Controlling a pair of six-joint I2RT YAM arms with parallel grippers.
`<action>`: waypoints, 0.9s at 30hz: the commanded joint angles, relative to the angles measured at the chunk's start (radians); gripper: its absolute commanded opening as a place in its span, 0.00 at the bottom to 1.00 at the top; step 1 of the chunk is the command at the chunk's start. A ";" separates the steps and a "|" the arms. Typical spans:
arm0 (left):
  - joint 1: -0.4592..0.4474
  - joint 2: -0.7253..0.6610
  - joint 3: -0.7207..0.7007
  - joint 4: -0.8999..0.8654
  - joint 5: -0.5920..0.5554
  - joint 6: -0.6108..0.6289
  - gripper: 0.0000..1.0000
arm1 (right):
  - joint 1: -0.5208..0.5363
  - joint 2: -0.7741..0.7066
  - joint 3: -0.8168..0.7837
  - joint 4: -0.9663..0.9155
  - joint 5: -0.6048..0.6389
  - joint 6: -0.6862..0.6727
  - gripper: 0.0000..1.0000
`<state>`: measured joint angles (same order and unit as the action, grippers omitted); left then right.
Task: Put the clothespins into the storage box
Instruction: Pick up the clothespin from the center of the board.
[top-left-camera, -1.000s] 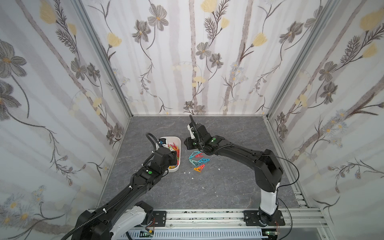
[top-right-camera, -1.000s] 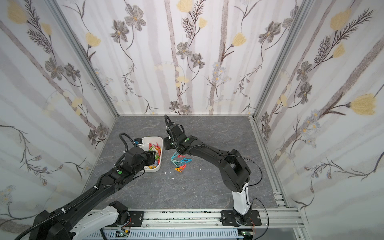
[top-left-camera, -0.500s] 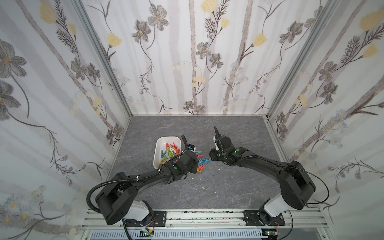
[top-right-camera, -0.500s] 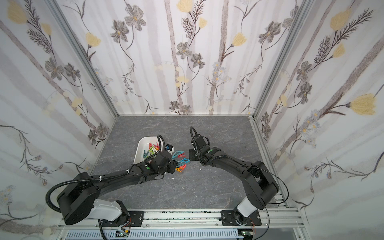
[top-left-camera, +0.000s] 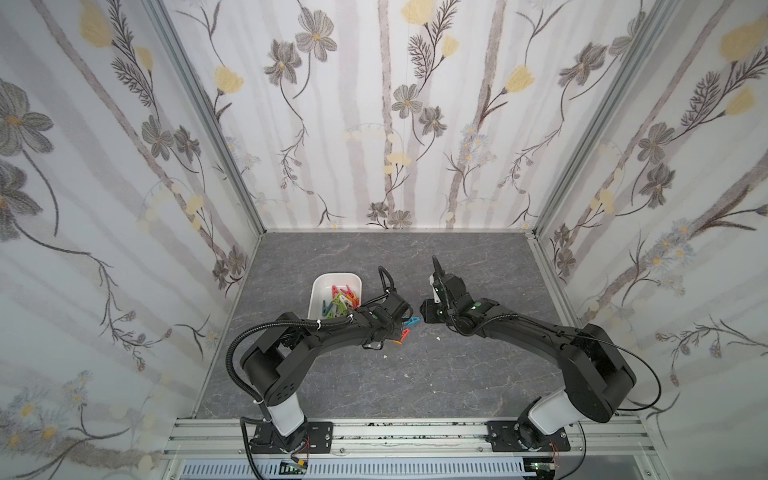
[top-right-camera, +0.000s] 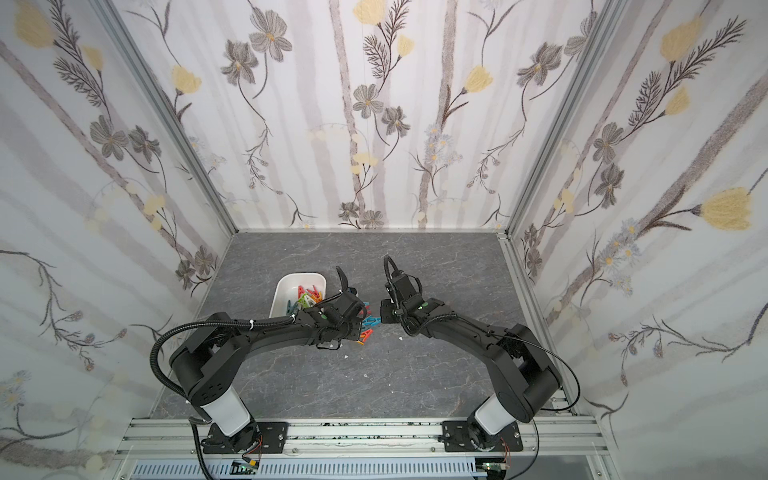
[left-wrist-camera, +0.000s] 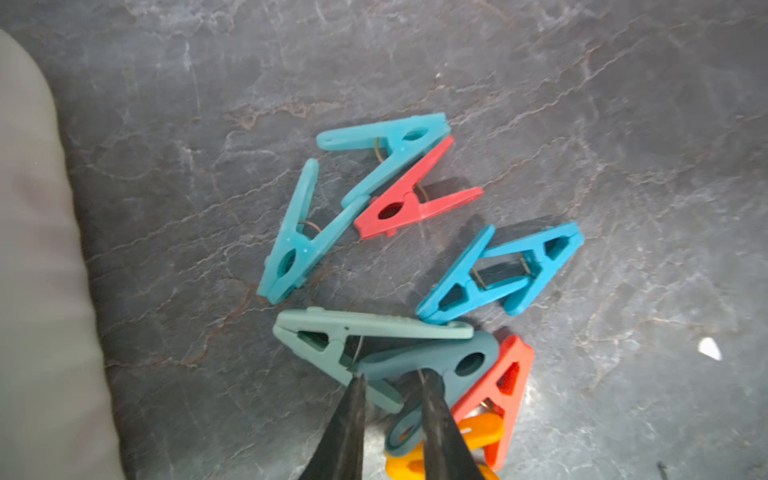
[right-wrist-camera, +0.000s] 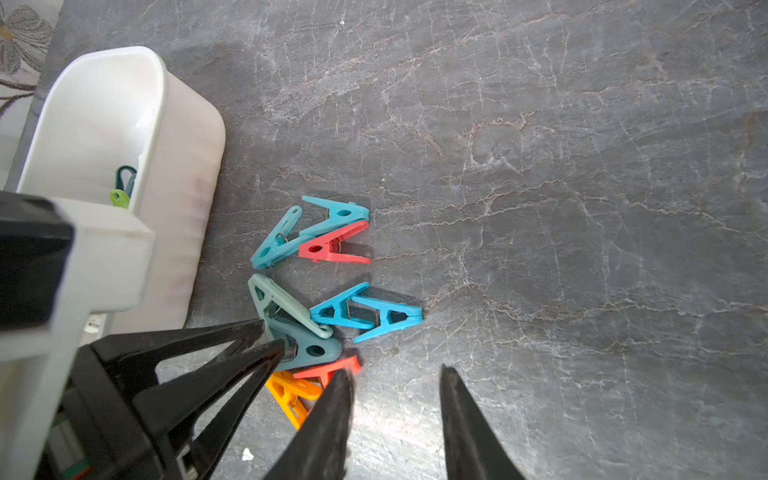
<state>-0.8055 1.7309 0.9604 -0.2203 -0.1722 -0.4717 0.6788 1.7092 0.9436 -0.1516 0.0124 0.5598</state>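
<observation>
Task part done. The box (top-left-camera: 321, 291), left of centre, holds a heap of pins (top-left-camera: 338, 300) too tangled to count. Eight loose pins (left-wrist-camera: 407, 203) lie just right of it: two teal, one each red, blue, sage, dark teal, red-orange, orange. The left gripper (left-wrist-camera: 390, 380) appears to pinch the dark teal pin (left-wrist-camera: 457, 357). The right gripper (right-wrist-camera: 395, 370) is spread and empty.

LAYOUT, top view | storage box (top-left-camera: 314, 291) on table (top-left-camera: 457, 374), left of frame centre | boxed clothespins (top-left-camera: 340, 300) heaped in its lower-right part | loose clothespins (top-left-camera: 411, 321) on table just right of box, not touching its wall
</observation>
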 joint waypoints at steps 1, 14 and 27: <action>0.010 0.012 0.014 -0.050 -0.052 -0.030 0.24 | -0.004 0.001 -0.001 0.050 0.003 -0.004 0.38; 0.047 0.065 0.018 -0.014 -0.033 -0.022 0.25 | -0.015 -0.011 -0.020 0.066 0.003 -0.011 0.38; 0.046 -0.009 0.070 -0.020 0.014 0.008 0.06 | -0.012 -0.027 -0.045 0.067 -0.017 -0.016 0.38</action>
<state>-0.7601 1.7592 1.0195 -0.2222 -0.1768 -0.4709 0.6628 1.6939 0.9070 -0.1246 0.0063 0.5488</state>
